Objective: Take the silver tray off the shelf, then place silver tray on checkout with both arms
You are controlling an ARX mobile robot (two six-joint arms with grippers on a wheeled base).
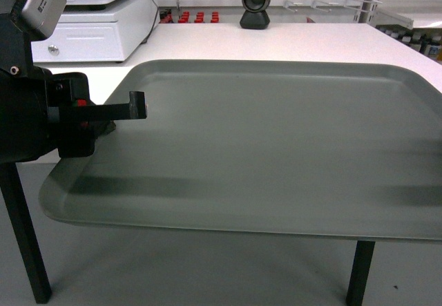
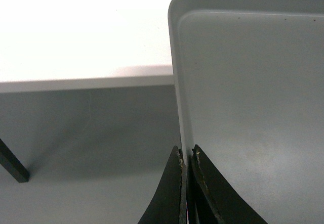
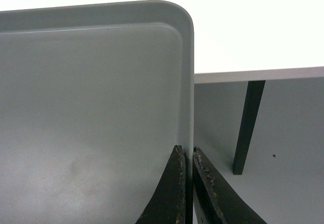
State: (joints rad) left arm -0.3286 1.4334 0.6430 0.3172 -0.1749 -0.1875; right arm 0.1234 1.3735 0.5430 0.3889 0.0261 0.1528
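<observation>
**Silver tray held by both rims over the near edge of the checkout**

At the far left of the head view, the black left arm (image 1: 31, 112) is seen, a grey box camera (image 1: 38, 2) mounted on top of it. One flat black finger (image 1: 131, 107) is laid just over the left rim of the silver tray (image 1: 276, 147). In the left wrist view, the left gripper (image 2: 188, 155) is seen clamped on that rim: the thin grey edge is pinched between its two black fingers, one outside the tray and one inside it.

The tray is held level and fills the middle of the head view. Its far part lies over the white checkout (image 1: 276, 40), while its near part overhangs the grey floor (image 1: 173, 271). Whether the tray touches the counter top cannot be told. Behind it on the counter, a white cash register (image 1: 97, 23) is set at the left, and a small black round camera on a stand (image 1: 255, 5) near the middle.

In the right wrist view, the right gripper (image 3: 187, 153) is seen closed on the tray's right rim in the same way, the edge caught between its fingers. Beyond the tray's rounded corner, the counter edge and a dark table leg (image 3: 248, 128) are shown. The right arm is not seen in the head view.
</observation>
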